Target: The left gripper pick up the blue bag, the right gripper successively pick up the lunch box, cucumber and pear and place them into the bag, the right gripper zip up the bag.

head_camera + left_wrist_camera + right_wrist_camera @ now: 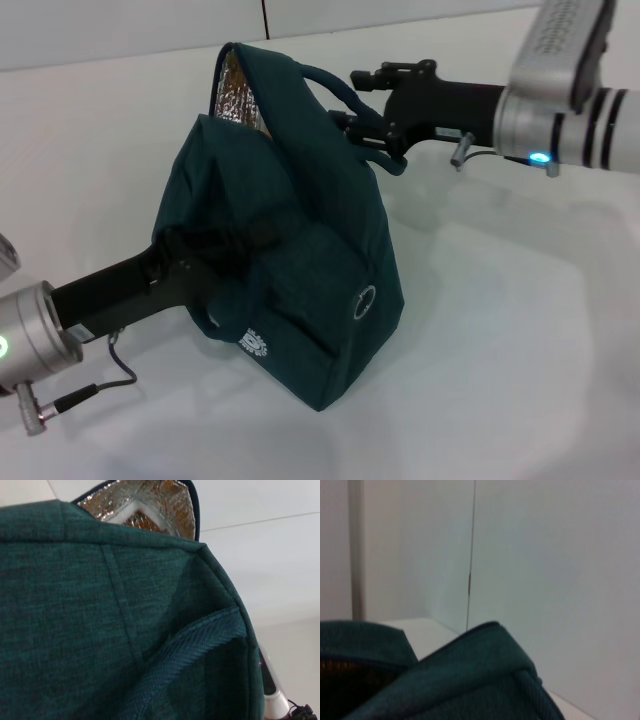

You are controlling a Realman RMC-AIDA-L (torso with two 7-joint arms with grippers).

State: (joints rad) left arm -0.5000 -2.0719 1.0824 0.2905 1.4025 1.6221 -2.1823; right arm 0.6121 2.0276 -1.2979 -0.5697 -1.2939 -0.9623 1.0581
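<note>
The blue bag (300, 260) stands on the white table (520, 330), dark teal with a silver foil lining (238, 95) showing at its open top corner. My left gripper (215, 250) is shut on the bag's side strap low on its left face; in the left wrist view the bag's fabric (100, 620) fills the picture. My right gripper (348, 120) is at the bag's top edge, under the handle (335, 80), part open. A white edge (132, 514), perhaps the lunch box, shows inside the bag. The cucumber and pear are hidden.
A wall (130, 30) runs along the back of the table. The right wrist view shows the bag's top edge (485, 645) and the wall behind it. My right arm (570, 100) reaches in from the upper right.
</note>
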